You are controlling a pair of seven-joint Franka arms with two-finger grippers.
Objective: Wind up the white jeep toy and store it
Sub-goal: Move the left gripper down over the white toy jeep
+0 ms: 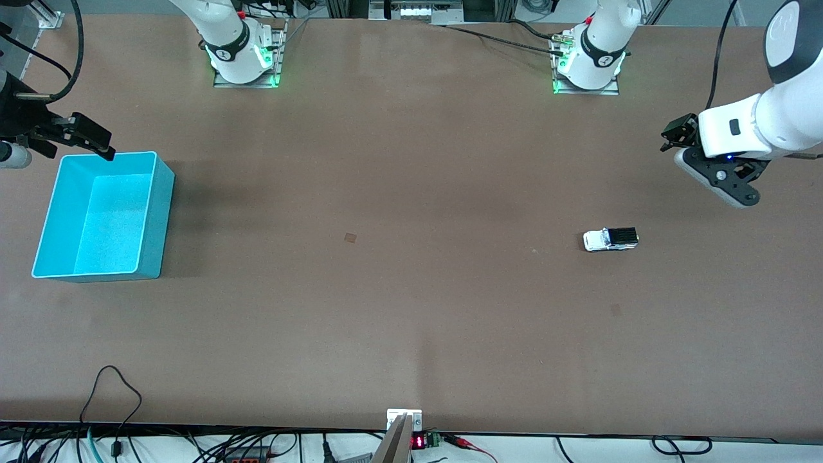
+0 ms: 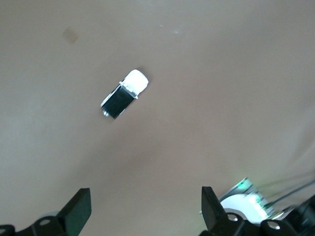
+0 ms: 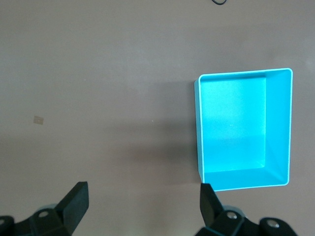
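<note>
The small white jeep toy with black rear panel [image 1: 611, 239] sits on the brown table [image 1: 398, 289], centre-right of the front view. The left gripper [image 1: 683, 143], fingers apart and empty, hangs at that view's right edge. The right gripper [image 1: 90, 143], fingers apart and empty, hangs high beside the open cyan plastic bin [image 1: 144, 257] at that view's left edge.

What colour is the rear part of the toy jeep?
Black; the white jeep toy shows it best in the front view.

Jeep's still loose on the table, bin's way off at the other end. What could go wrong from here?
1. The white jeep toy is tiny; the open left gripper could nudge it rolling instead of pinching it.
2. The cyan bin sits at the right arm's end, so a handover or long carry risks a drop.
3. The open right gripper hangs beside the bin's rim, so it might bump it.
</note>
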